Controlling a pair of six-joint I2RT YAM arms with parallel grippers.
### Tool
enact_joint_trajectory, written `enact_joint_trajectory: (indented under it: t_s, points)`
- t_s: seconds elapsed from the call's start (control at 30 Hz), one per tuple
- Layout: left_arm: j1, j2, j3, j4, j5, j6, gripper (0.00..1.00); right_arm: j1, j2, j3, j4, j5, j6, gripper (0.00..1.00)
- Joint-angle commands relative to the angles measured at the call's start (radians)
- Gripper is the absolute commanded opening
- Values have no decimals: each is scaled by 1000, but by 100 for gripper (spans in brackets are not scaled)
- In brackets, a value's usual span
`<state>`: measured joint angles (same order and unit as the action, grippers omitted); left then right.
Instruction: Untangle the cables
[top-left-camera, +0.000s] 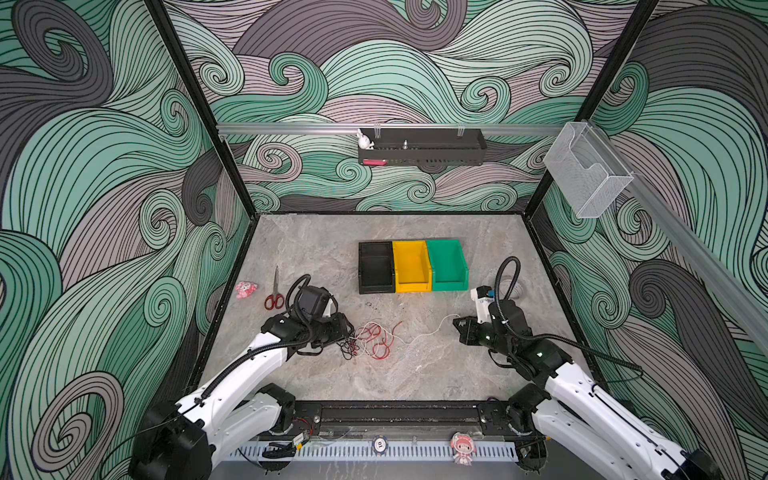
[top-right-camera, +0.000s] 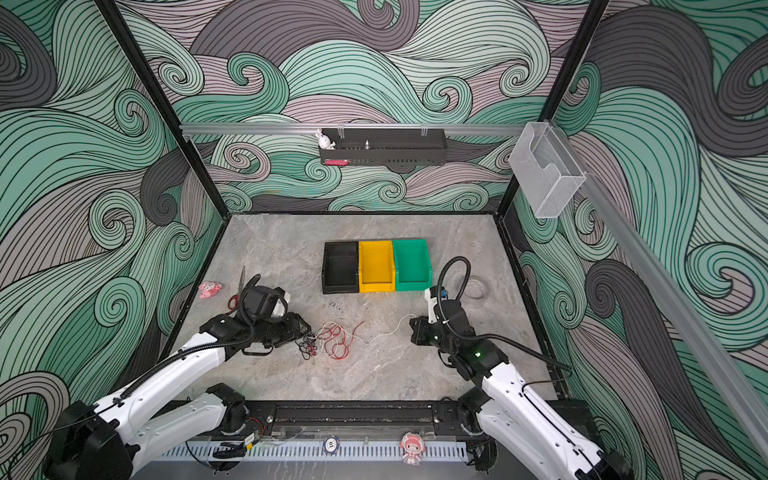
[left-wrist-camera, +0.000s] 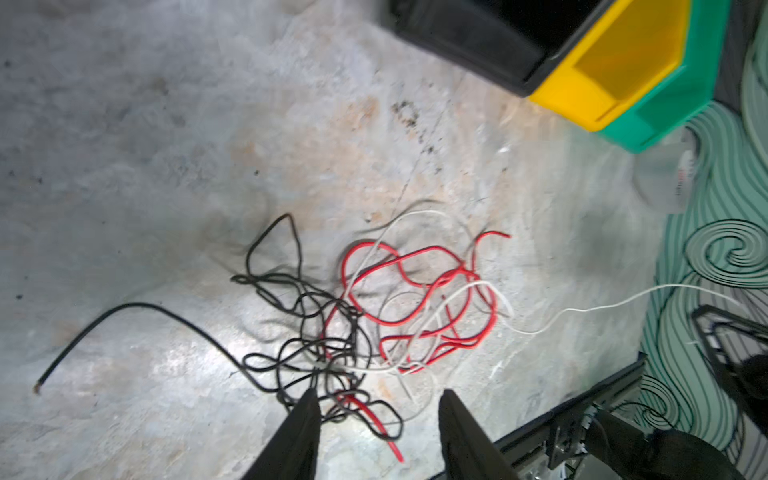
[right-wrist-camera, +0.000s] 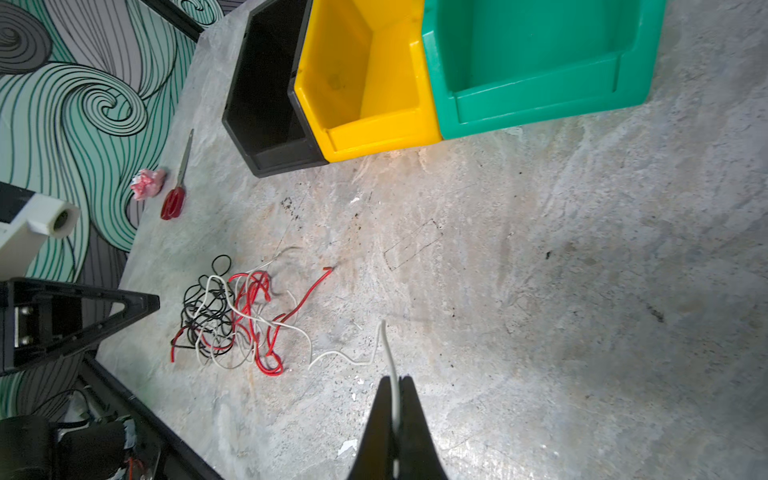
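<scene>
The cables (top-left-camera: 372, 338) lie in a loose knot of red, black and white strands on the table, mid-front in both top views (top-right-camera: 332, 340). My left gripper (left-wrist-camera: 379, 395) is open at the knot's left edge (top-left-camera: 351, 332). Black loops and a red end lie on the table between its fingertips, gripped by neither. One black cable (left-wrist-camera: 166, 309) trails away from the knot. My right gripper (right-wrist-camera: 395, 380) is shut on the free end of the white cable (right-wrist-camera: 345, 357). That strand runs slack from the knot to the right (top-left-camera: 432, 332).
Black (top-left-camera: 376, 268), yellow (top-left-camera: 411, 266) and green (top-left-camera: 446, 264) bins stand in a row behind the cables. Red-handled scissors (top-left-camera: 274, 297) and a pink toy (top-left-camera: 246, 289) lie at the left edge. A pale round object (top-left-camera: 513, 291) sits behind the right arm.
</scene>
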<state>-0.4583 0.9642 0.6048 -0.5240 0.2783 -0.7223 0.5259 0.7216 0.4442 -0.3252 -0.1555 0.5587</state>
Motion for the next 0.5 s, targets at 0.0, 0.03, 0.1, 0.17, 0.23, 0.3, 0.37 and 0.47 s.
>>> enact_joint_trajectory:
  t_s: [0.0, 0.03, 0.1, 0.17, 0.23, 0.3, 0.37, 0.47]
  points:
    - [9, -28, 45, 2, 39, 60, 50, -4, -12, 40, 39, -78, 16, 0]
    - [8, -27, 49, 7, 38, 62, 50, -5, -13, 45, 43, -86, 20, 0]
    - [4, -14, 49, 40, 66, 78, 51, -4, -14, 56, 49, -103, 24, 0]
    - [-10, 12, 52, 63, 93, 96, 51, -4, -16, 72, 51, -122, 28, 0]
    - [-36, 44, 56, 83, 93, 116, 51, -4, -22, 87, 53, -142, 35, 0]
    - [-67, 82, 63, 99, 70, 138, 50, -5, -34, 100, 57, -156, 44, 0]
    - [-94, 123, 75, 107, 49, 163, 50, -4, -47, 113, 56, -163, 50, 0]
    - [-112, 182, 93, 106, 38, 204, 49, -4, -63, 140, 43, -167, 48, 0]
